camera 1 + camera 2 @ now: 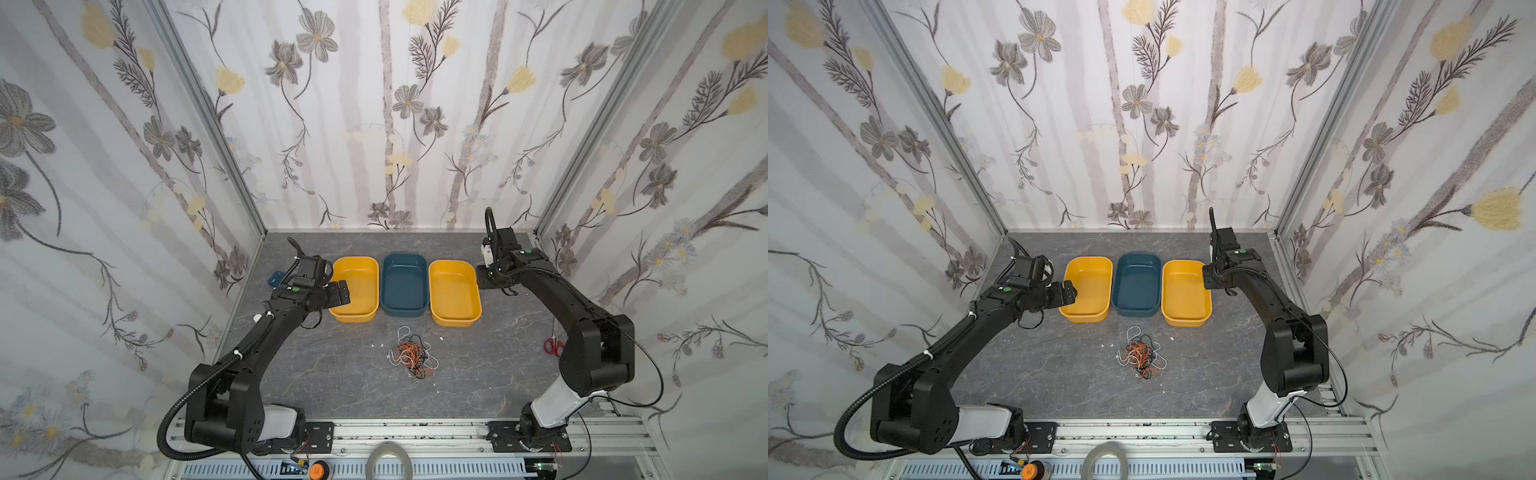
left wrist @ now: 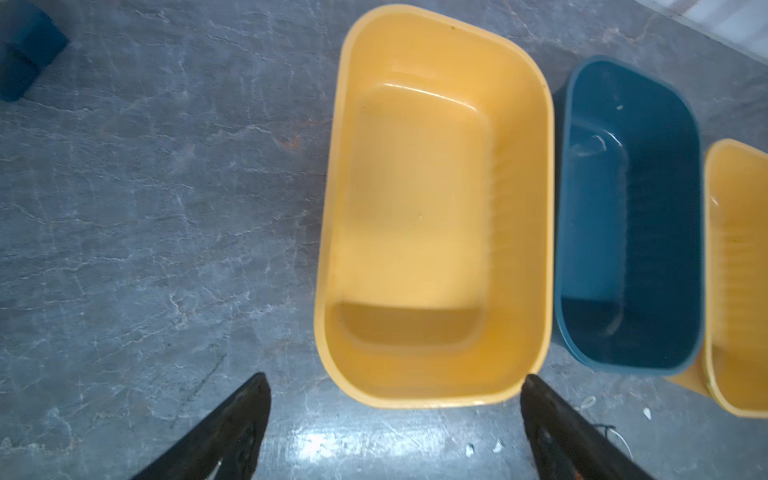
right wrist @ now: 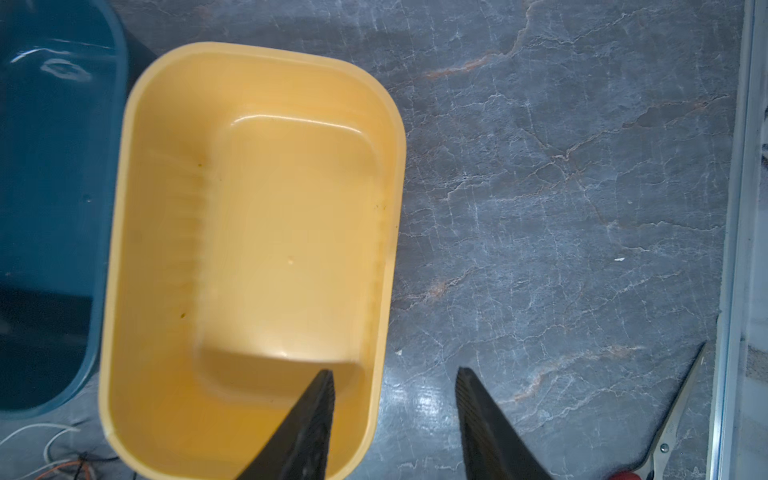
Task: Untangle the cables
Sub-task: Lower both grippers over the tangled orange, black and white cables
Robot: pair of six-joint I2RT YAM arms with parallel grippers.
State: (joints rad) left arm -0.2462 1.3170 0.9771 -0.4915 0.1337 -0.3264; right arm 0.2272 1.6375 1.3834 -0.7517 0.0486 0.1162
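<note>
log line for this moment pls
cables: tangled heap on table, unheld | left gripper: open, empty, by left yellow bin | right gripper: open, empty, by right yellow bin

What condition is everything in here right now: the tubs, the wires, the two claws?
cables: tangled in one heap, untouched.
left yellow tub: empty.
blue tub: empty.
right yellow tub: empty.
scissors: closed, lying flat.
left gripper: open, holding nothing.
right gripper: open, holding nothing.
</note>
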